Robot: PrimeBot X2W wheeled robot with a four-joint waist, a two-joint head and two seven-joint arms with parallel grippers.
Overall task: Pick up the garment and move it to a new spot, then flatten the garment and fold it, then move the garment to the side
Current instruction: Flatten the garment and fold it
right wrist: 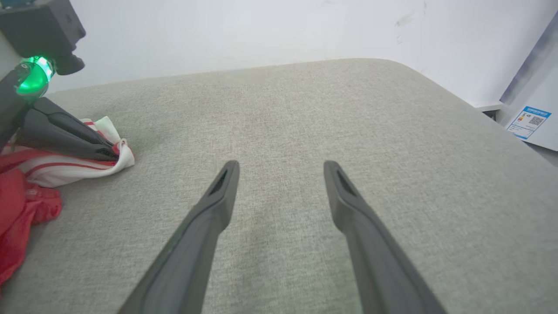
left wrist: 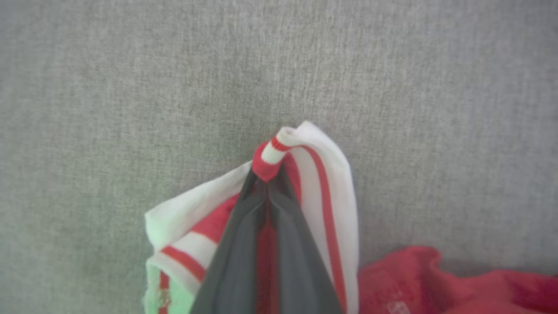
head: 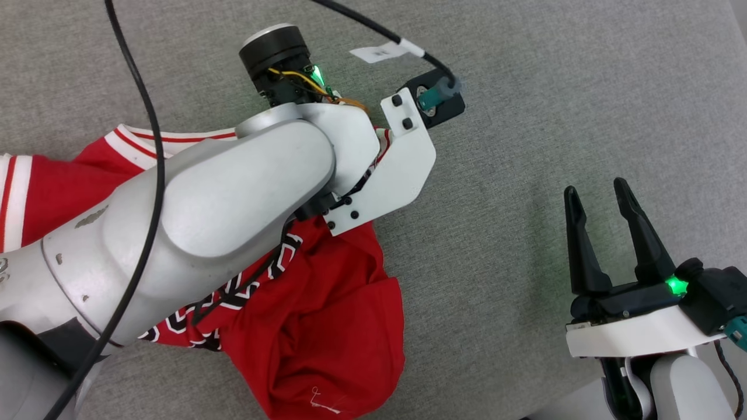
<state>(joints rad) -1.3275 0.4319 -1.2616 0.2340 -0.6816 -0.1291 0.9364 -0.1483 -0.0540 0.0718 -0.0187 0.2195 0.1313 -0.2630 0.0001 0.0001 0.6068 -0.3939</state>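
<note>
The garment (head: 327,315), a red jersey with white sleeves and red-and-white striped trim, lies crumpled on the grey cloth surface at the left, partly hidden under my left forearm. My left gripper (left wrist: 267,179) is shut on the garment's striped sleeve edge (left wrist: 322,174), which bunches around the tips. From the right wrist view the same grip shows at the far left, the left gripper (right wrist: 111,150) low over the cloth and pinching the white sleeve (right wrist: 65,168). My right gripper (head: 601,204) stands open at the lower right, away from the garment, with nothing between its fingers (right wrist: 220,196).
The grey upholstered surface (head: 554,105) stretches to the right and far side; its rounded far edge (right wrist: 392,65) meets a white wall. A black cable with a white tag (head: 382,51) runs over the left wrist. A white appliance with a label (right wrist: 529,122) stands beyond the right edge.
</note>
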